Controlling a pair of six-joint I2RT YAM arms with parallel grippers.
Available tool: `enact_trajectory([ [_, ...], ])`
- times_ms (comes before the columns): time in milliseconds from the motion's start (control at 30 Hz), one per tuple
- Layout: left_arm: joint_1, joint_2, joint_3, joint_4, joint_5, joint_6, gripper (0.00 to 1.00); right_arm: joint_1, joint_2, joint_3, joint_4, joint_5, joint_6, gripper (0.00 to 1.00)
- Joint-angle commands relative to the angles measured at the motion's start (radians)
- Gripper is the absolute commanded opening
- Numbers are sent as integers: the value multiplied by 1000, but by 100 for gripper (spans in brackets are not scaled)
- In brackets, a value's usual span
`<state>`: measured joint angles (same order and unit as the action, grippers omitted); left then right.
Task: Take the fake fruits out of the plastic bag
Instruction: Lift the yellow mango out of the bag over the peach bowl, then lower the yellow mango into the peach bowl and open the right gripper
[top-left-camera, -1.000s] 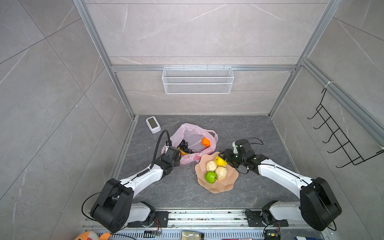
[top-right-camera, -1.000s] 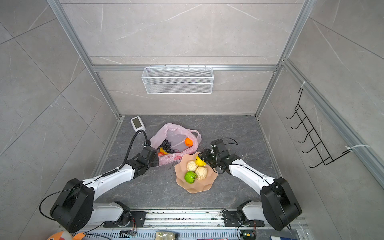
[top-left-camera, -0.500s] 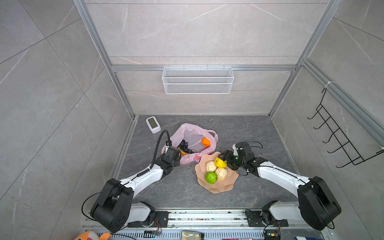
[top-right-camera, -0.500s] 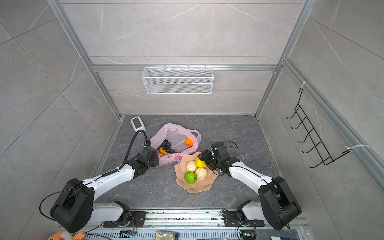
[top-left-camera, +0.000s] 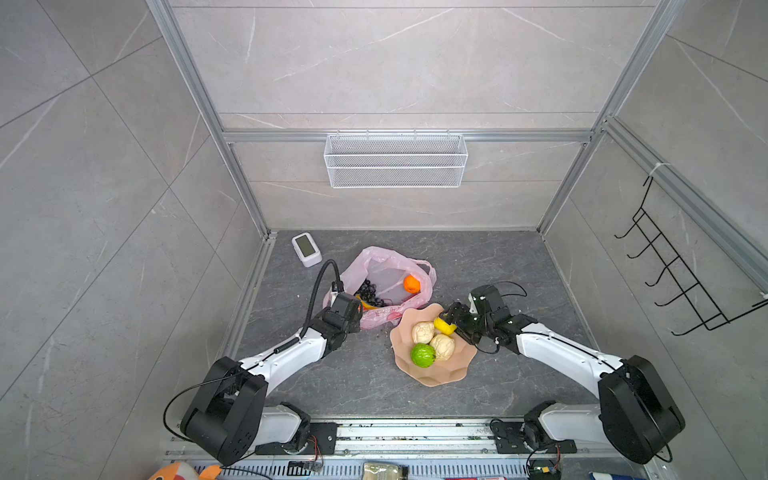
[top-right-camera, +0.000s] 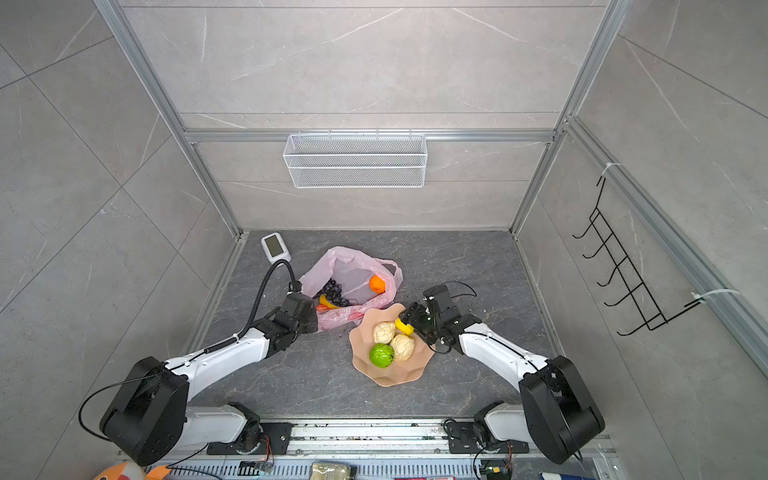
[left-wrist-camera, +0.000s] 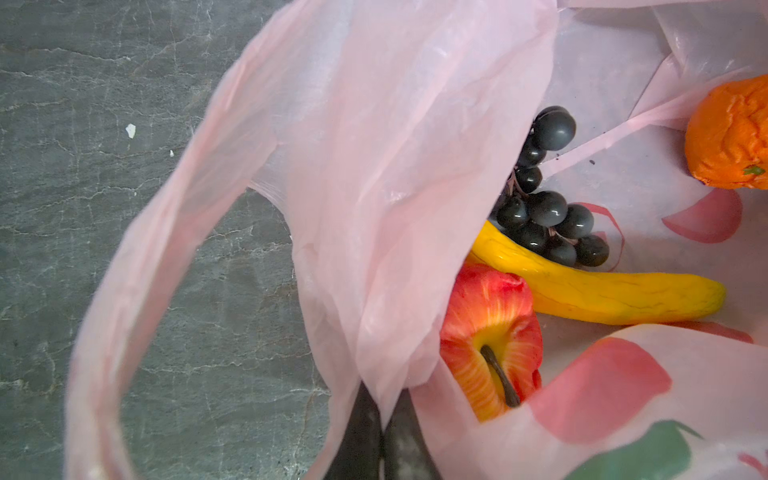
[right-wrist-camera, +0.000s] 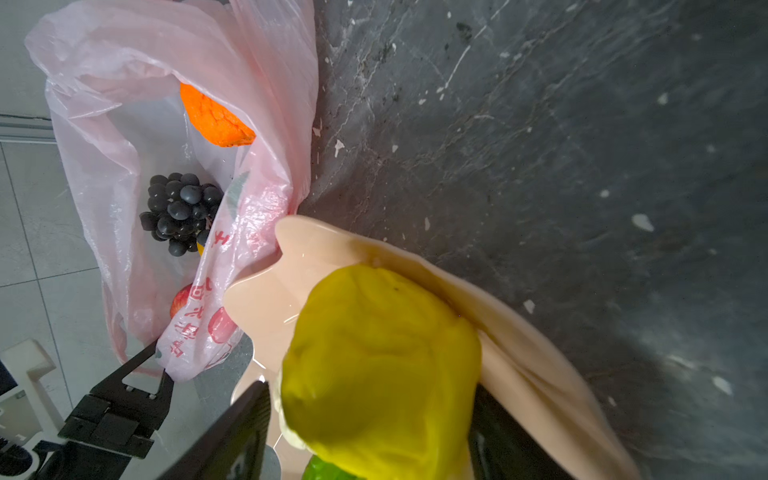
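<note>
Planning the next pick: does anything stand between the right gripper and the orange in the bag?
Nothing covers the orange from above: the left gripper pinches the edge of the plastic bag, whose mouth gapes upward. The right gripper does have the yellow fruit between its open jaws, over the plate.

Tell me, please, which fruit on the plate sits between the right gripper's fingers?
The yellow fruit at the plate rim; the two beige fruits and the green fruit lie further in, clear of the right gripper.

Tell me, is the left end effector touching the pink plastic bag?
Touching. The left wrist view shows the left end effector shut, with film of the plastic bag pinched between its jaws.
</note>
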<state>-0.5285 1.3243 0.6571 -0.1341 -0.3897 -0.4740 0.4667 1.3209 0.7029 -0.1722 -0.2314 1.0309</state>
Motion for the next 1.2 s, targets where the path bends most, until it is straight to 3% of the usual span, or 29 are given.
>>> enact_trajectory([
  [0,-2,-7,19,5,-15,15,0,-2,-40,36,-89,41,-37,76],
  [433,-2,1,21,8,-12,12,0,4,-164,73,-200,76,-74,67],
  [800,-2,5,22,10,-14,14,0,17,-71,60,-80,26,-54,67],
  [1167,-2,4,21,10,-15,15,0,18,-33,23,-87,41,-57,66],
])
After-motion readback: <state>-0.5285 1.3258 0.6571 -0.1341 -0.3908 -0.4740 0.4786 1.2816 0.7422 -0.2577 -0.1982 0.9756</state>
